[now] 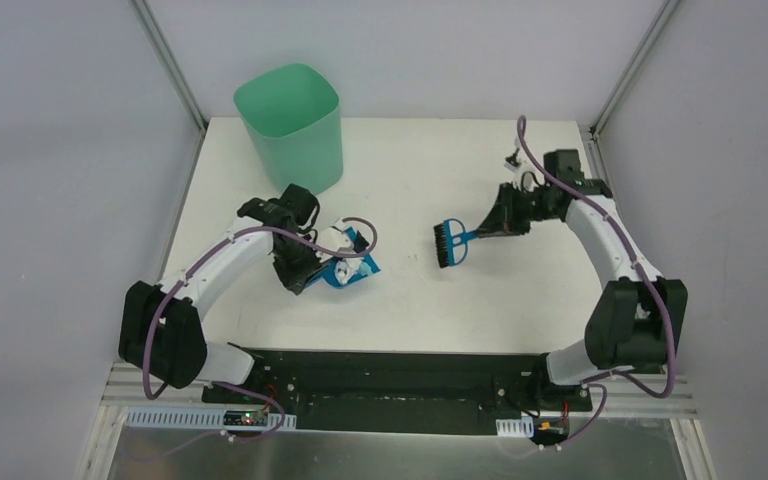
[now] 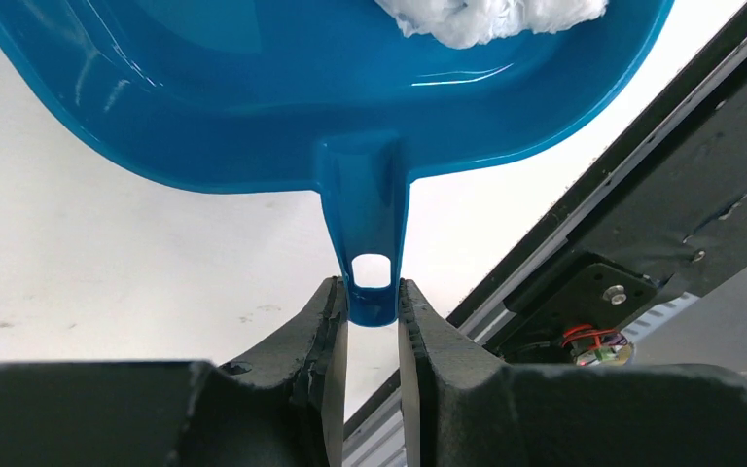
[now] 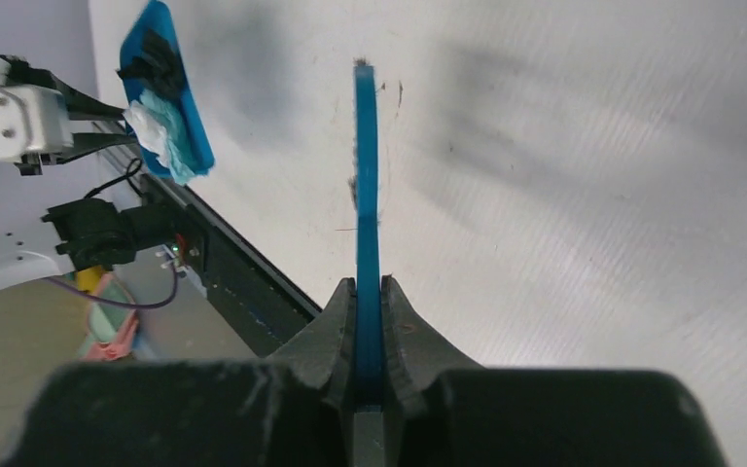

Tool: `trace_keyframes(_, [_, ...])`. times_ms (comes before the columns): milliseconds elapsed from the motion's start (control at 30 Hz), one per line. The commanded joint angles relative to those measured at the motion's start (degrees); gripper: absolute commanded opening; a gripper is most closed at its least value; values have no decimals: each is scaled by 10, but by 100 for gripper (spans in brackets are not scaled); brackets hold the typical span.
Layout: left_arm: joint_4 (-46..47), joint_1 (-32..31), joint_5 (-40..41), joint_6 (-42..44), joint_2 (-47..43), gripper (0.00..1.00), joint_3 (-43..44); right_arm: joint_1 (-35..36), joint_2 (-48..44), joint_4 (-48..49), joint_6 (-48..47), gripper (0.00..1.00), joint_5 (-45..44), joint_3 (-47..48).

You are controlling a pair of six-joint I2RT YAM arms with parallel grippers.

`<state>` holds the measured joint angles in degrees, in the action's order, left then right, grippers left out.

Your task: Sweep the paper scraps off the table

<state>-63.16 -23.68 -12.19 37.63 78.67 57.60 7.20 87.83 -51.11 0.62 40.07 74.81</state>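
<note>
Left gripper (image 2: 372, 297) is clamped on the dustpan (image 2: 253, 97) handle, with paper scraps (image 2: 486, 19) heaped inside it over the table (image 2: 107, 253); the brush (image 3: 365, 175) is pinched edge-on by the closed right gripper (image 3: 368, 292).

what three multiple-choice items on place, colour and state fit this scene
1. Where does the bin stand?
A far left of the table
B near right corner
C between the arm bases

2. What colour is the dustpan?
A red
B blue
C yellow

3. What is the left claw doing?
A hanging open, empty
B shut on the dustpan's handle
C shut on a brush

Key: 1 A, the top view shows it by the far left corner; 2 B, its plastic is blue; 3 B, it pinches the handle from both sides.
</note>
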Motion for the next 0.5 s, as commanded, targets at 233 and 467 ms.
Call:
trace_keyframes(233, [-63, 6, -40, -48, -10, 1, 178, -102, -45, 265, 54, 0, 309, -211])
trace_keyframes(467, [-109, 23, -13, -77, 18, 2, 342, -135, 36, 176, -10, 0, 344, -176])
